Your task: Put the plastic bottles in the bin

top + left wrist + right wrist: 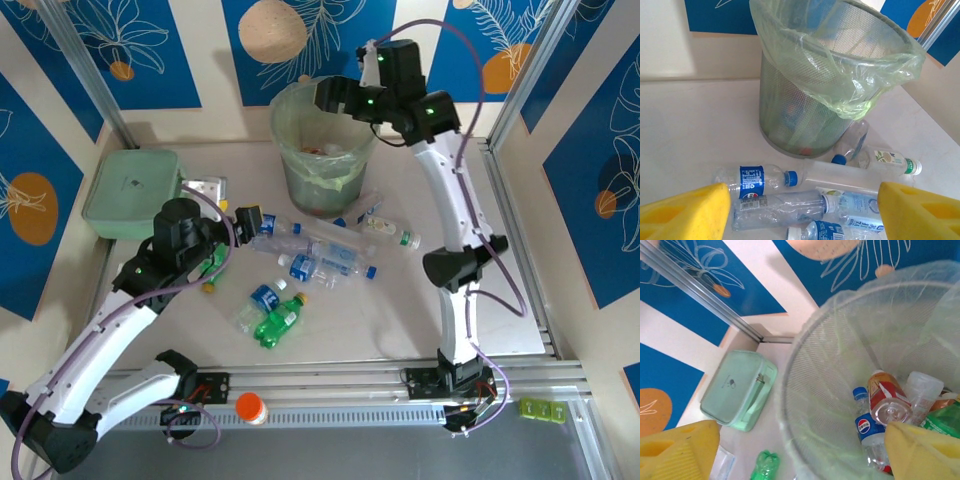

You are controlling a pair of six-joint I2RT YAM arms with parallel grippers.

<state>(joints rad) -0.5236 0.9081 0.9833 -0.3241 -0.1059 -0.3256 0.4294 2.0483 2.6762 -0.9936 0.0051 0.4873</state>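
The bin, a mesh basket lined with a pale green bag, stands at the back of the table. My right gripper hangs open over its mouth, holding nothing. Inside the bin lie a red-labelled bottle, a blue-labelled one and others. Several plastic bottles lie in front of the bin, with green ones nearer me. My left gripper is open just left of the clear pile. Between its yellow fingers is nothing.
A flat mint-green box sits at the back left. An orange-capped jar stands on the near rail. A metal frame edges the table on the right. Bare table lies right of the bottles.
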